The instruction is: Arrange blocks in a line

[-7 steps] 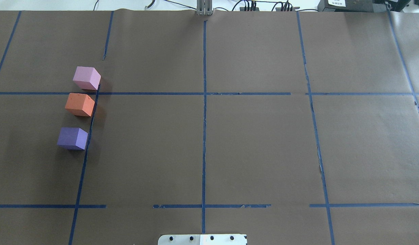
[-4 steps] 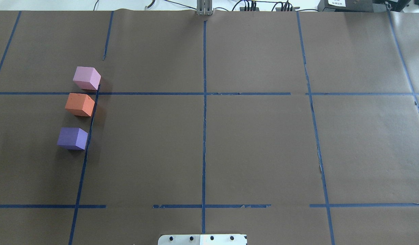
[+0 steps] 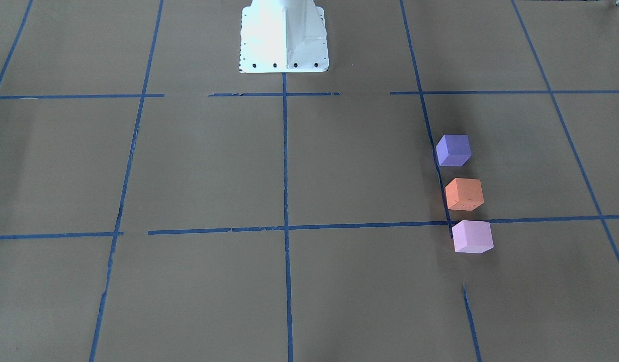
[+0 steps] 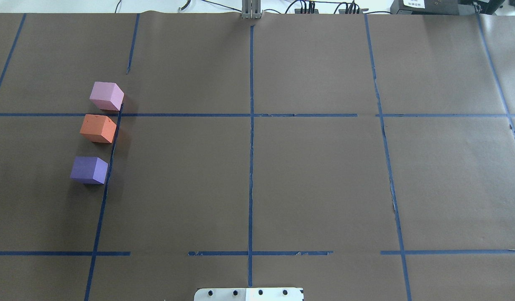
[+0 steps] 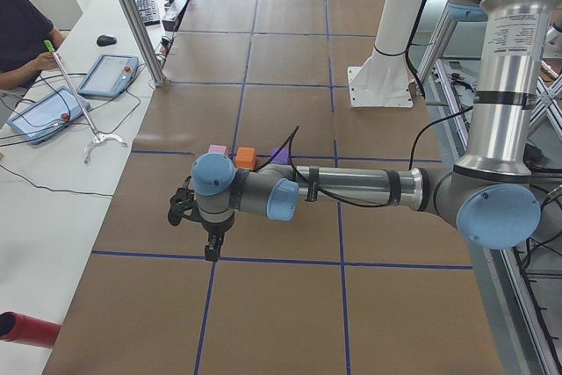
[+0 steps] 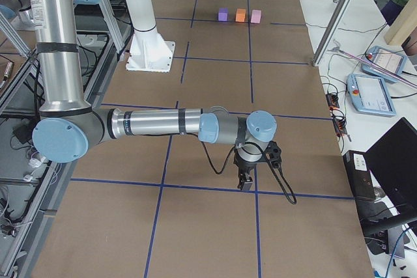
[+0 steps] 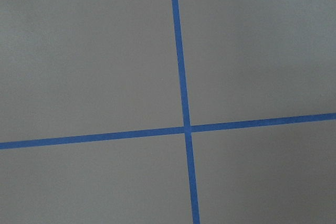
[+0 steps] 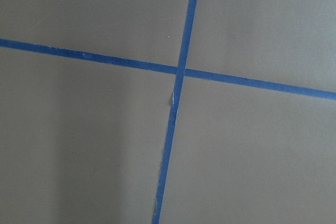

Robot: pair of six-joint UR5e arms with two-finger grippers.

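Jaws, left arm: the left jaws point straight down above a crossing of blue tape lines (image 7: 186, 128), toward the counter's end on the robot's left. They show only from the side, so I cannot tell how far apart they stand, but they hold nothing.
Jaws, right arm: the right jaws point down over another tape crossing toward the opposite end. Here too I cannot tell their opening, but they hold nothing.
Arms: the left arm (image 5: 351, 186) and the right arm (image 6: 156, 122) each reach out low and level over the counter.
Blocks: all three sit on the counter on the robot's left side, in a row just beside one tape line, apart from both jaws.
Pink block (image 4: 106, 95): farthest from the robot, at a tape crossing.
Orange block (image 4: 98, 128): in the middle, just beside the pink one with a narrow gap.
Blue-violet block (image 4: 89, 170): nearest the robot, with a slightly wider gap to the orange one.
Counter (image 4: 316, 175): brown paper with a grid of blue tape.
Base plate (image 3: 284, 35): white, at the robot's edge.
Operator (image 5: 22, 32): seated at a side desk.
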